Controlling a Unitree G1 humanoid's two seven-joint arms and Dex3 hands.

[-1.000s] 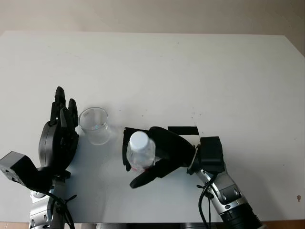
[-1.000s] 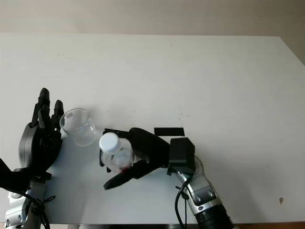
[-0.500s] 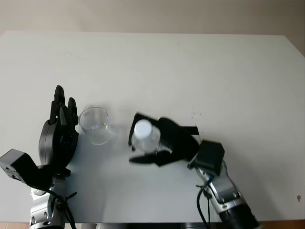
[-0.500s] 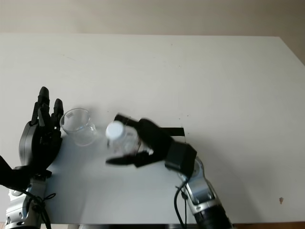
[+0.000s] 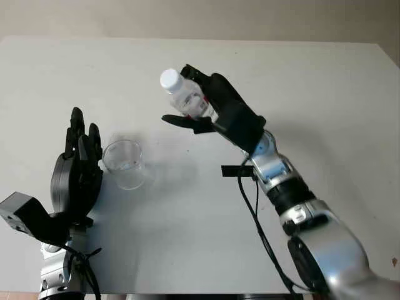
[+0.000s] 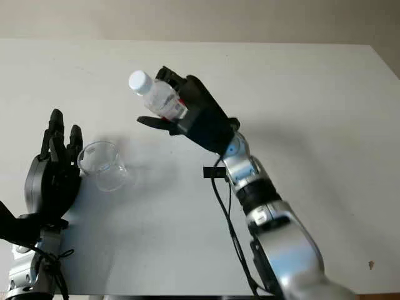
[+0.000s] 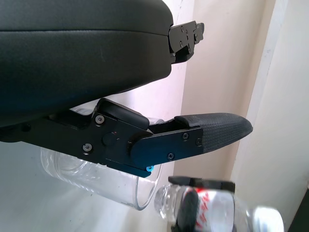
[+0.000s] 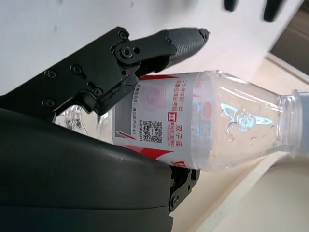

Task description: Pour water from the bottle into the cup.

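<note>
Bottle (image 5: 182, 95) is sitting in my right hand (image 5: 215, 106), fingers wrapping its labelled body, raised above the white table (image 5: 325, 112), white cap on and tilting toward the far left. Clear cup (image 5: 124, 164) is standing upright on the table, just beside my left hand (image 5: 78, 175), which is open, holding nothing.

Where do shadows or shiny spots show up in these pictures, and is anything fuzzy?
Left eye view: the raised bottle in the right hand casts a soft grey shadow on the table, and the cup shows pale glints. Right wrist view: bright highlights on the bottle's clear shoulder, its label sharp. Left wrist view: the left hand is crisp, the bottle behind it fuzzy.
</note>
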